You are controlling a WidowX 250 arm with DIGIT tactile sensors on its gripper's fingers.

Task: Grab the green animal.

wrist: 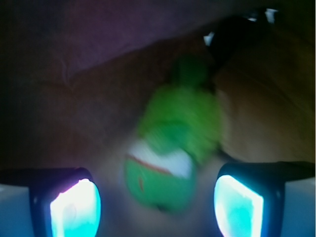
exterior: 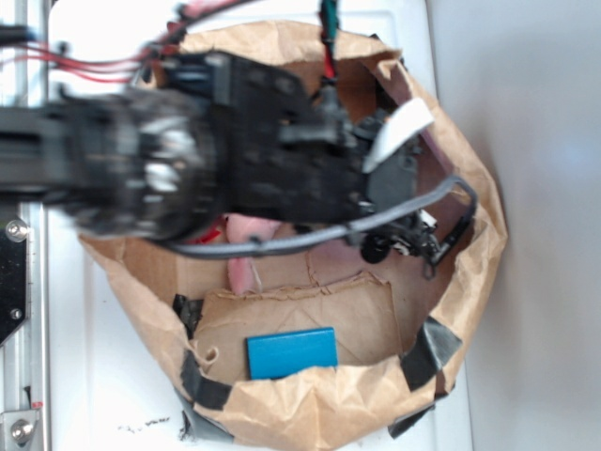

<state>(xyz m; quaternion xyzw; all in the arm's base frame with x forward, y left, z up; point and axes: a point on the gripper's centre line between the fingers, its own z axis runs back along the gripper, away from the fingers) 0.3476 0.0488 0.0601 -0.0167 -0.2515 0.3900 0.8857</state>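
Observation:
In the wrist view the green animal lies on the brown paper floor, blurred, its round head with the white band and red mark nearest me. My gripper is open, and its two glowing cyan pads stand wide apart on either side of the head without touching it. In the exterior view the black arm reaches from the left into the paper bag, and the gripper hangs low inside it. The arm hides the green animal there.
A pale pink plush shows under the arm inside the bag. A blue flat block lies near the bag's front wall. The bag's crumpled walls, patched with black tape, ring the gripper closely.

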